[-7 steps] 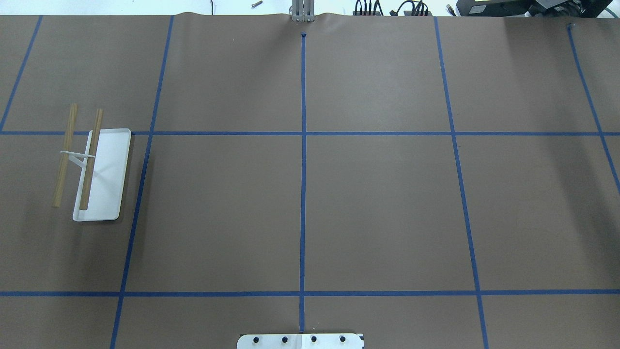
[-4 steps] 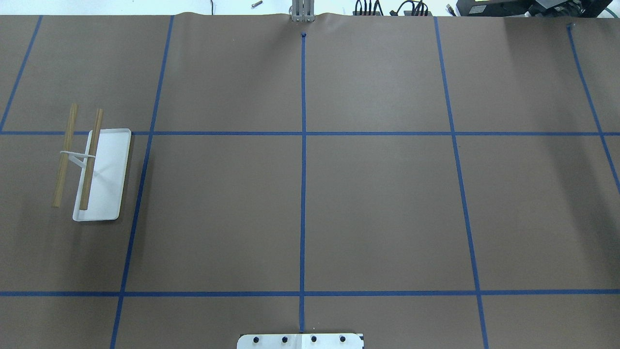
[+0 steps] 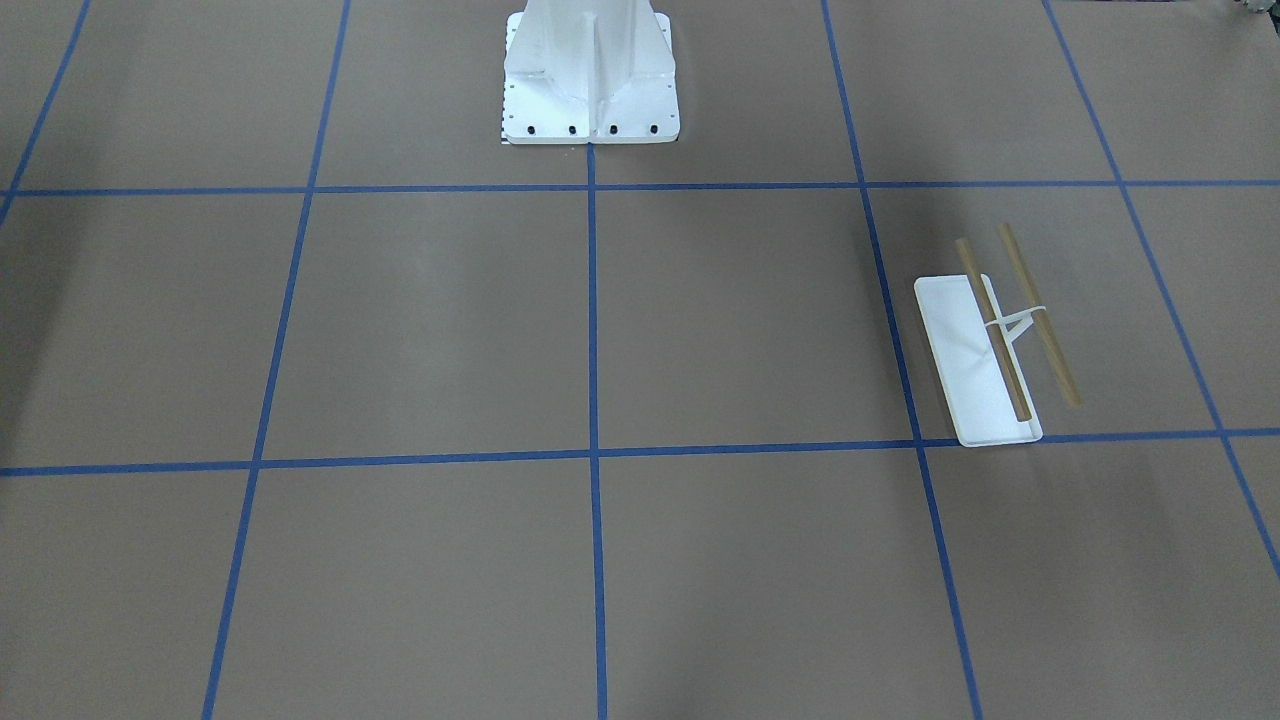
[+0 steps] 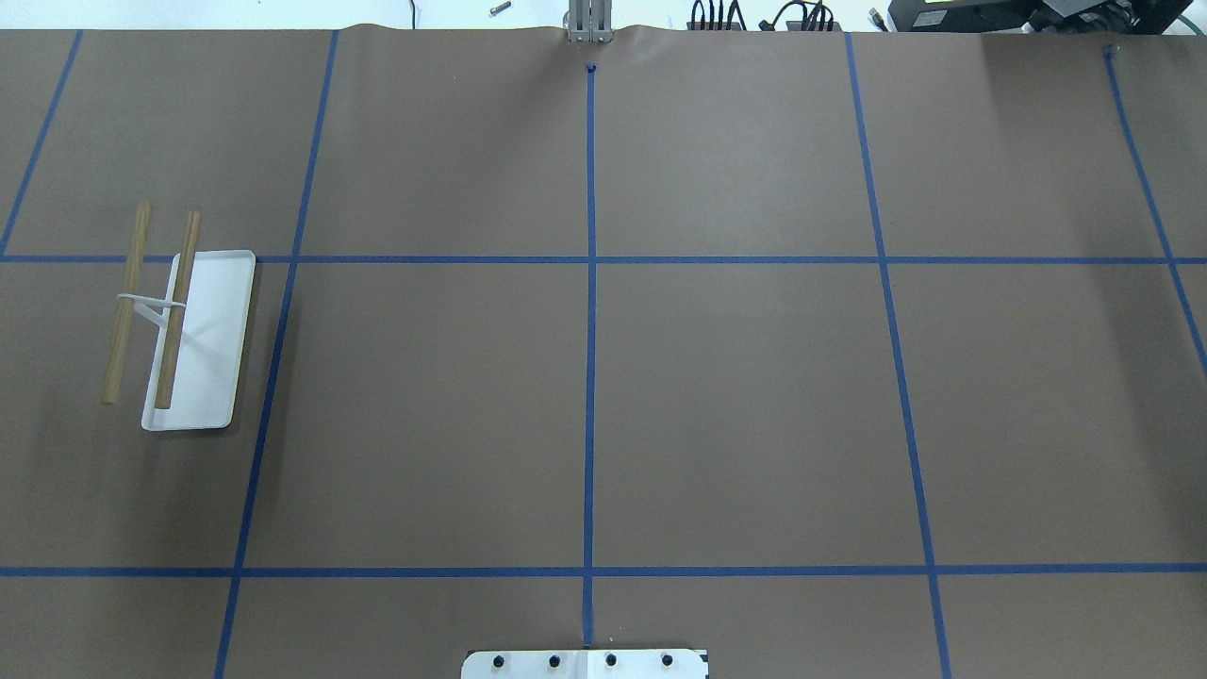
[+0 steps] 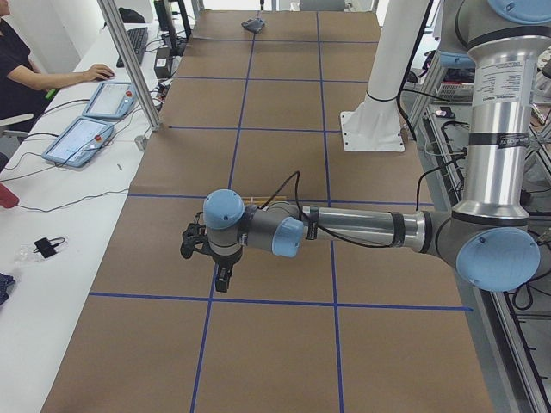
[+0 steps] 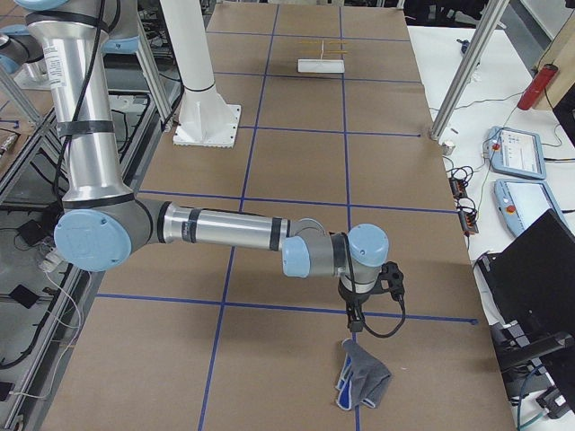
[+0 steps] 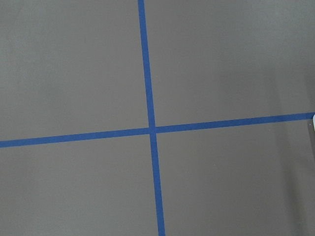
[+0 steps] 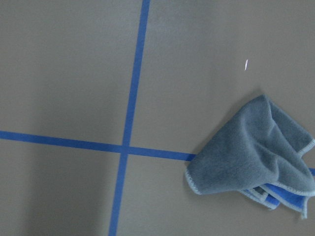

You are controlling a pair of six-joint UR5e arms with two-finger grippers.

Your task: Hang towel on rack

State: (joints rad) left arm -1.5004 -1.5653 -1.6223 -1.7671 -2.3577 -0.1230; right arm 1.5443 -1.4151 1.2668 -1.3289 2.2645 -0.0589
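Towel [image 8: 246,152] (crumpled) | right wrist view | rack [image 4: 212,349] | overhead view, left side

Looking steeply down from 1 long side and from opposite, sharing the rack [image 4: 212,354] on the surface [image 4: 754,396]; along it from 2 ends; close down from 2 wrists.
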